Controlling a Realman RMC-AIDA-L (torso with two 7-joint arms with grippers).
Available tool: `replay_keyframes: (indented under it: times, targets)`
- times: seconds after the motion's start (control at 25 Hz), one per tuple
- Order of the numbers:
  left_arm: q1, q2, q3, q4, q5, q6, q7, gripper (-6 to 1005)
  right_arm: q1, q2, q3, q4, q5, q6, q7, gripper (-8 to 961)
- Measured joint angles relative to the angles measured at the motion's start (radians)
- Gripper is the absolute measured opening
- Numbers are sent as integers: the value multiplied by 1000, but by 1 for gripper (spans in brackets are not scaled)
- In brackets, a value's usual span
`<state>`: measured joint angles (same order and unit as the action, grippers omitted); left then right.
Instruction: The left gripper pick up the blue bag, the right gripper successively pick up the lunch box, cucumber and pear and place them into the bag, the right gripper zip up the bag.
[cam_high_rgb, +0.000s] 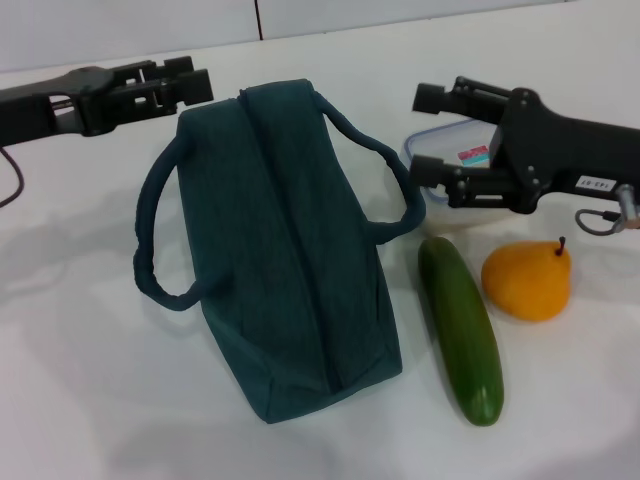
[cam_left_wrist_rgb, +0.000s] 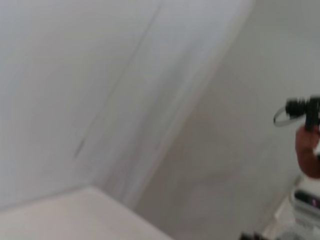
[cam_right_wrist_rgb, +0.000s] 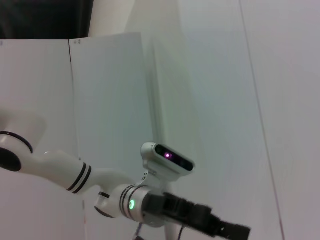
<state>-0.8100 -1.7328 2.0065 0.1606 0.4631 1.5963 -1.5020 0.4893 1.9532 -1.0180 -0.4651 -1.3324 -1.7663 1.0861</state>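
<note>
The blue bag (cam_high_rgb: 275, 240) lies on its side mid-table, closed, with one handle looped out to each side. My left gripper (cam_high_rgb: 198, 78) hovers open just off the bag's far left corner, holding nothing. To the right of the bag, my right gripper (cam_high_rgb: 418, 133) stands wide open, its fingers well above the lunch box (cam_high_rgb: 452, 140), which shows its pale lid and red label. The fingers do not touch it. The cucumber (cam_high_rgb: 461, 330) lies beside the bag, and the pear (cam_high_rgb: 527, 281) sits to its right.
The bag's right handle (cam_high_rgb: 385, 165) arches close to the right gripper's lower finger. A white wall runs along the table's far edge (cam_high_rgb: 330, 35). The right wrist view shows the left arm (cam_right_wrist_rgb: 150, 202) before white panels.
</note>
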Motion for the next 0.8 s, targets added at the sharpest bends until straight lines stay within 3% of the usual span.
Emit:
replay_keyframes:
  times: [0.32, 0.56, 0.68, 0.8]
  targets:
    - [-2, 13, -86, 45, 19, -7, -27, 741, -5, -2, 33, -1, 0, -3, 1, 831]
    - [4, 32, -155, 139, 60, -136, -26, 741, 2, -5, 32, -1, 1, -2, 2, 830]
    - [25, 32, -258, 224, 172, -207, -67, 741, 2, -5, 32, -1, 1, 1, 3, 829]
    - [68, 18, -395, 362, 356, -275, -158, 740, 3, -2, 32, -6, 1, 1, 4, 829]
